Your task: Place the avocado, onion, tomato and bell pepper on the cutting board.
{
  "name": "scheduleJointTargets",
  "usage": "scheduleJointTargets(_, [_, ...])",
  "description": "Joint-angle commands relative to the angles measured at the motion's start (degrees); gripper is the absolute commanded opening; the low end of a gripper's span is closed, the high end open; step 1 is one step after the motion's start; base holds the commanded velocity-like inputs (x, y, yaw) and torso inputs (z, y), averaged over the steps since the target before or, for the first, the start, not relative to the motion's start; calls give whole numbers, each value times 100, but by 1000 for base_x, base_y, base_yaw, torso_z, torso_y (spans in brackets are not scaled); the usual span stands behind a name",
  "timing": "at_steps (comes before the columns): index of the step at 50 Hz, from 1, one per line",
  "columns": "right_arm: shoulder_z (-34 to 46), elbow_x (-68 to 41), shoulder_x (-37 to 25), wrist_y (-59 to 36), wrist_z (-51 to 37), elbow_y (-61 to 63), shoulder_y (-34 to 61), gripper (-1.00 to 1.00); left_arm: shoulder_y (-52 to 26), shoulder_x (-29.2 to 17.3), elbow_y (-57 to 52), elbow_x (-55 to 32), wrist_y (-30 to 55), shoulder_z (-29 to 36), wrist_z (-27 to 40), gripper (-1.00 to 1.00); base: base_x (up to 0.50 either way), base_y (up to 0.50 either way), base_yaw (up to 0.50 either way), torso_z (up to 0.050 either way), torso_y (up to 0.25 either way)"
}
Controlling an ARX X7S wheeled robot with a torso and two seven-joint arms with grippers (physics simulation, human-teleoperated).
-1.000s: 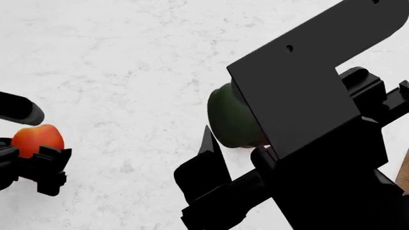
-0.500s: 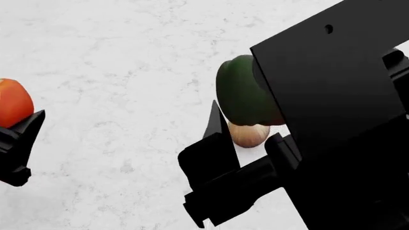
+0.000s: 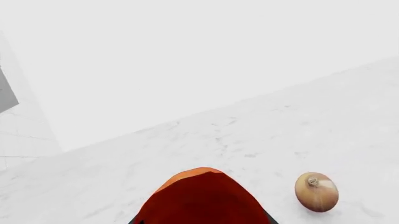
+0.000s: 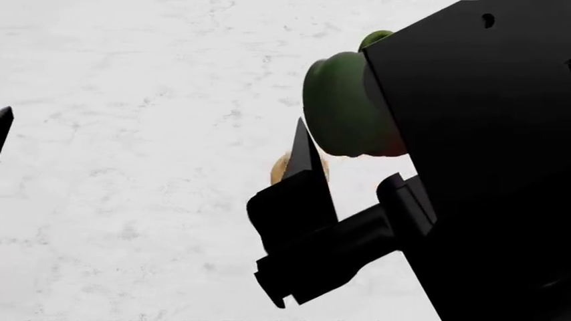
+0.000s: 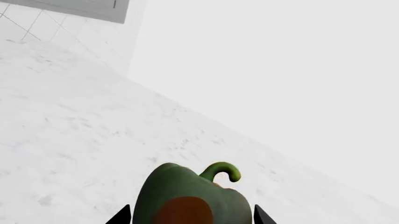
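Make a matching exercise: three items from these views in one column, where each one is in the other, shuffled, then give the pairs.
Items:
1. tomato
2. bell pepper
3. onion

Places:
A. resting on the white counter
B. held in the left end effector
C. held in the right end effector

Pairs: 1-B, 2-C, 3-A

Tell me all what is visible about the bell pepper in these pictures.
The bell pepper is dark green and glossy, with a reddish-orange patch on one side and a curved green stem hooking at its tip. It is lifted off the white marbled counter, held by the right gripper, whose dark fingertips flank it on both sides. In the head view its rounded green body protrudes beside the black arm.
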State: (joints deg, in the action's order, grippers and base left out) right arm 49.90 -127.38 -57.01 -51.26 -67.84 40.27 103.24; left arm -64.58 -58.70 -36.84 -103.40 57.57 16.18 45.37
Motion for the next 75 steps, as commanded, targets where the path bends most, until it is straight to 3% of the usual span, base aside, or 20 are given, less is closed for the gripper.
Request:
scheduleJointTargets(1, [-60, 99, 7, -121, 27, -24, 83, -100, -65, -50, -24, -147, -78, -42, 101, -100, 0, -500, 0, 0, 0])
scheduleJointTargets(38, [27, -3, 144, -148, -30, -84, 163, -100, -177, -62, 23, -180, -78, 5, 129, -100, -38, -484, 0, 0, 1])
scheduleJointTargets(46, [39, 86, 143, -146, 3, -62, 86, -100, -97, -95, -16, -161, -113, -21, 107, -100, -465, -185, 0, 0, 0])
scheduleJointTargets(66, [-87, -35, 16, -101, -26, -123, 268, -100, -82, -105, -19, -100, -111, -9, 57, -100, 0, 0, 0, 0, 0])
scheduleJointTargets(75, [153, -93, 72, -649, 186, -678, 453, -100, -170, -45, 57, -20, -51, 53, -3, -100, 0, 0, 0, 0, 0])
